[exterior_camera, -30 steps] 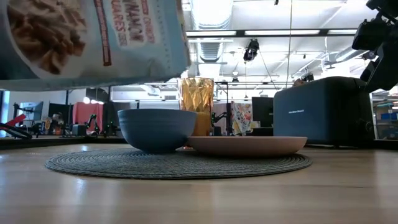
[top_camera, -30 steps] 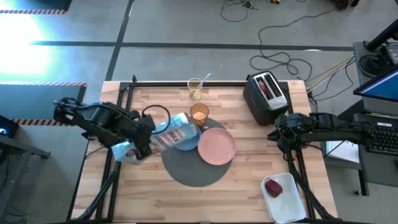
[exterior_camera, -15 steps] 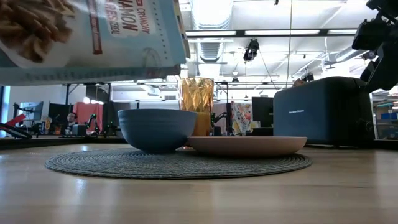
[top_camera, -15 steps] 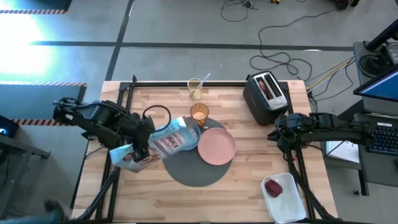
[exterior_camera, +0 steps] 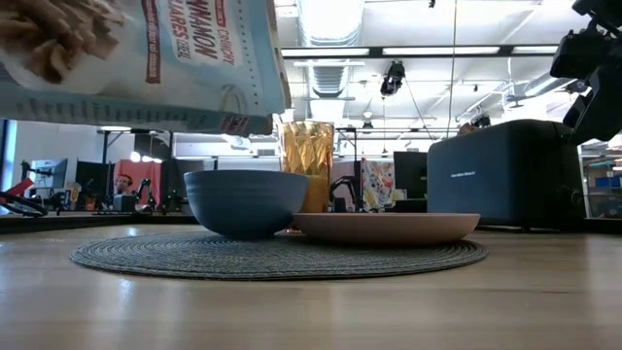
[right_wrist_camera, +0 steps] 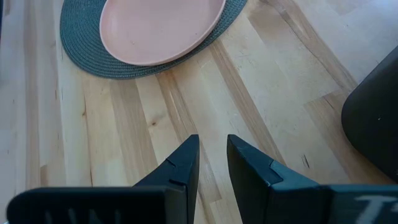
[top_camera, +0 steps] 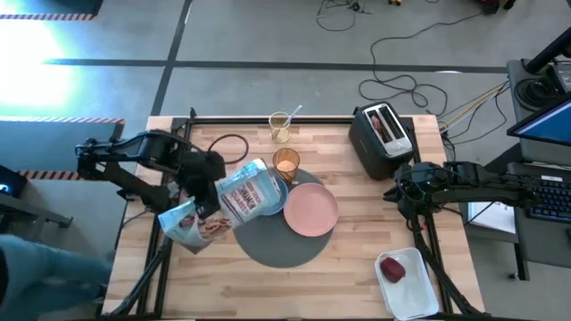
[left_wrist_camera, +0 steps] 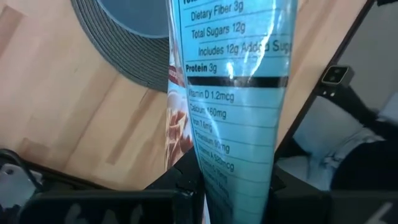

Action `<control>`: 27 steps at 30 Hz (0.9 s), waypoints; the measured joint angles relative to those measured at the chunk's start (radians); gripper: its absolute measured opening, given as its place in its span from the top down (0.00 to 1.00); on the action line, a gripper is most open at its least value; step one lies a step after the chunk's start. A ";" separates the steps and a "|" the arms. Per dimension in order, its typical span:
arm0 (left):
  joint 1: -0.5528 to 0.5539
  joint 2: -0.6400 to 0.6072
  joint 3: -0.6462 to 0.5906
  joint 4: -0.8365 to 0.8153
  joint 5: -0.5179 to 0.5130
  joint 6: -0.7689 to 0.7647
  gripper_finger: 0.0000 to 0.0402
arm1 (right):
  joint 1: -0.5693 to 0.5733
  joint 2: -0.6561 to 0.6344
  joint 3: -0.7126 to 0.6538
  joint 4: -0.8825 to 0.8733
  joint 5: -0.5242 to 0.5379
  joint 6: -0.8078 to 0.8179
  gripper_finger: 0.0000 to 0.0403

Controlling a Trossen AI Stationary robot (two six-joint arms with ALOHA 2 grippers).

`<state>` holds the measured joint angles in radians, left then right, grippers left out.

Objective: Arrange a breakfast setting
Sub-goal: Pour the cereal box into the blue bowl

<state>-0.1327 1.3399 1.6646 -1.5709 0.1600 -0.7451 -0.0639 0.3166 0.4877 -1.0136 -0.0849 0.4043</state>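
From overhead the cereal bag point(top_camera: 227, 203) covers most of the blue bowl point(top_camera: 272, 198), so I can't see what's inside. The left gripper point(left_wrist_camera: 233, 186) is pinching the bag in my wrist cam. Low cam cuts the bag off at the top.

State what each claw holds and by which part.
The left claw is shut on the cereal bag, gripping the middle of its long side, the bag tilted over the bowl. The right claw holds nothing.
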 joint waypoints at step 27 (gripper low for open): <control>0.375 0.000 -0.070 0.001 0.460 -0.140 0.87 | 0.000 0.000 0.000 0.000 0.000 0.000 0.82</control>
<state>0.2424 1.3399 1.5944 -1.5703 0.6198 -0.8851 -0.0639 0.3164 0.4877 -1.0137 -0.0849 0.4045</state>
